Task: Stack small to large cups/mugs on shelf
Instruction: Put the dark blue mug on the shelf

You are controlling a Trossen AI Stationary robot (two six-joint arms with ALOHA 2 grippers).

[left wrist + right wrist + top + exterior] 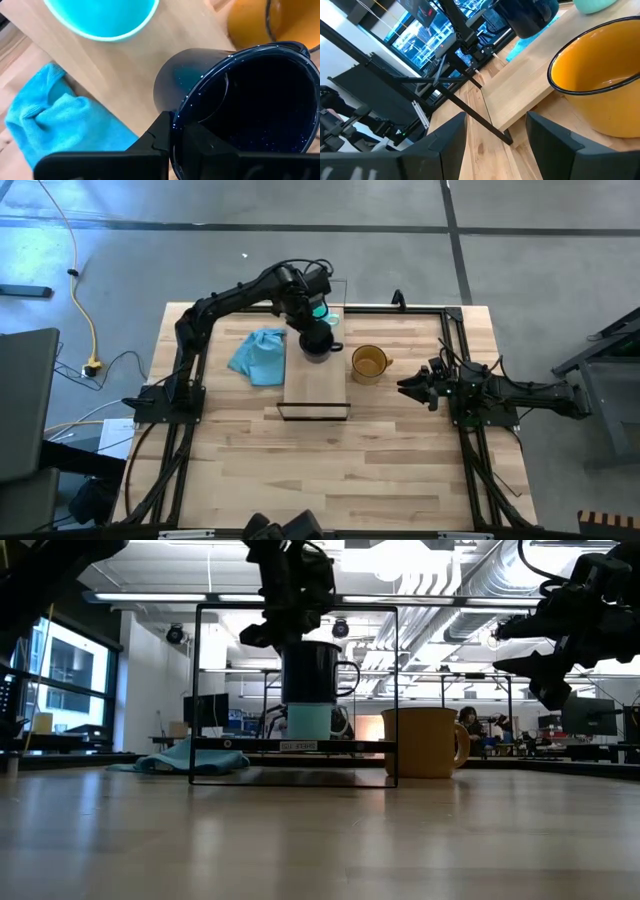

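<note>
My left claw (172,137) pinches the black mug (240,110) by its rim, in the air in front of the teal mug (309,721) on the shelf (316,385). My right claw (412,386) waits open beside the amber mug (368,364).

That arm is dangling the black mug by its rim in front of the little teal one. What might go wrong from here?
Three things, I'd guess.
1. The left end effector pinches only the black mug's rim, so the mug could tilt or slip.
2. If lowered off-centre, it might knock the teal mug along the shelf.
3. The shelf is narrow, so a nudged mug could fall off. The orange mug stands beside it on the table, near the open right end effector.
</note>
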